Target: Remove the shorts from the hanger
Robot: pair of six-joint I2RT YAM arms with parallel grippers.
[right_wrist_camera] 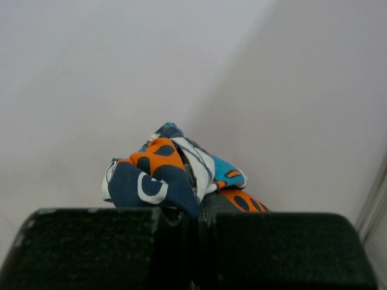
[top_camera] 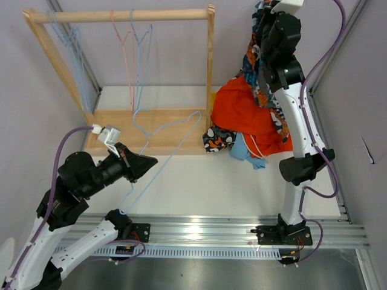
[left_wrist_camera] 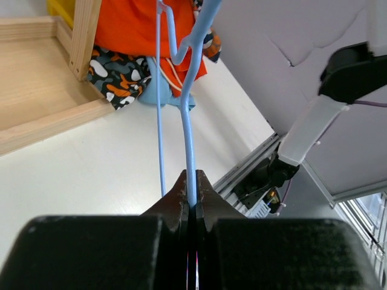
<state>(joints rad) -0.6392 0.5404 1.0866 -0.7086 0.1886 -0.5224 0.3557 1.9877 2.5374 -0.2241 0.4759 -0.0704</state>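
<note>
Nearest the arm bases, the left gripper (left_wrist_camera: 191, 181) has its jaws clenched on a thin light blue hanger (top_camera: 175, 145). The hanger is bare (no cloth on it) and its long axis runs over the white bench (top_camera: 211, 181) from about 7 o'clock near the arm to 1 o'clock, with its wide end over the front edge of the wooden rack (top_camera: 121, 15).

Farther back, at about 2 o'clock from the left gripper, three pairs lie heaped on the bench against the rack's right post. The camouflage shorts (top_camera: 217, 139) are at the near left of the heap. The light blue shorts (top_camera: 242, 150) poke out beside them at the near edge. The orange shorts (top_camera: 242, 112) are on top, crumpled, with no clear lengthwise direction; a pale cord trails from them toward 6 o'clock.

Farthest, at the 12 o'clock end of the right arm, the right gripper (right_wrist_camera: 195, 208) is raised high with its jaws grasping a bunched fold of the print shorts (top_camera: 257, 66). In the overhead view this pair hangs stretched lengthwise from the gripper at 12 o'clock down to 6 o'clock, and its lower end meets the heap beside the orange pair.

On the rack's top rail, at about 11 o'clock, a pink hanger (top_camera: 124, 54) and a few pale blue ones hang empty.
</note>
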